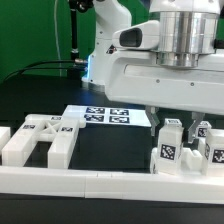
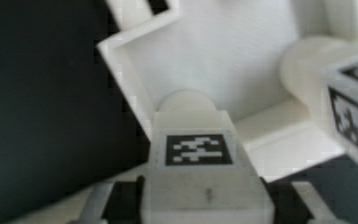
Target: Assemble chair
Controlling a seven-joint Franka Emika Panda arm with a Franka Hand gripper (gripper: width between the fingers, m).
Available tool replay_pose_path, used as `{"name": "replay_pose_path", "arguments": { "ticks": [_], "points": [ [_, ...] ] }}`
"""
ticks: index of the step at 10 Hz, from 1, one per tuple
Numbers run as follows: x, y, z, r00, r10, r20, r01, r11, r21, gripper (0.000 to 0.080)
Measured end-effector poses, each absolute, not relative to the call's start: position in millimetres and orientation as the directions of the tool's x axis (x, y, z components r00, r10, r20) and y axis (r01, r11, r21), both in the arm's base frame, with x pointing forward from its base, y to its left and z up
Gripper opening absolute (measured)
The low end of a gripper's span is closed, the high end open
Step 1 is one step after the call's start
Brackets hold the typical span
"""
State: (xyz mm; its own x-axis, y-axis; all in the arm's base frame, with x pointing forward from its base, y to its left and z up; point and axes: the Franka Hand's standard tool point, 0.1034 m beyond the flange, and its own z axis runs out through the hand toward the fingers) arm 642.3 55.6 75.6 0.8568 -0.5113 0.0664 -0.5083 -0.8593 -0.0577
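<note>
My gripper (image 1: 171, 120) hangs at the exterior view's right, over a cluster of white chair parts. In the wrist view my gripper (image 2: 202, 200) is shut on a narrow white part with a marker tag (image 2: 197, 148); its dark pads (image 2: 131, 198) press both sides. This narrow part (image 1: 168, 150) stands upright among the other parts. I cannot tell whether it is off the table. A flat white panel (image 2: 194, 60) lies behind it, and a rounded tagged part (image 2: 336, 95) is beside it.
A large white H-shaped chair part (image 1: 40, 140) lies at the exterior view's left. The marker board (image 1: 105, 116) lies at the middle back. More tagged white parts (image 1: 205, 140) stand at the right. A white rail (image 1: 90, 185) runs along the front.
</note>
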Motion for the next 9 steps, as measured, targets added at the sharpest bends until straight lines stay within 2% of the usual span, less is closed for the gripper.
{"name": "replay_pose_path", "arguments": {
  "ticks": [1,2,4,7,9],
  "points": [
    [642.0,55.8,76.2,0.767,-0.639,0.048,-0.637,-0.769,-0.06,0.0285],
    [642.1,55.5,76.4,0.607,-0.795,0.028,-0.792,-0.607,-0.072,0.0285],
    [643.8,53.2,75.4,0.279,-0.96,-0.038,-0.955,-0.273,-0.115,0.0286],
    [644.2,57.0,75.7,0.029,-0.996,-0.08,-0.994,-0.021,-0.105,0.0287],
    [643.9,57.2,75.9,-0.04,-0.995,-0.09,-0.994,0.048,-0.093,0.0287]
  ]
}}
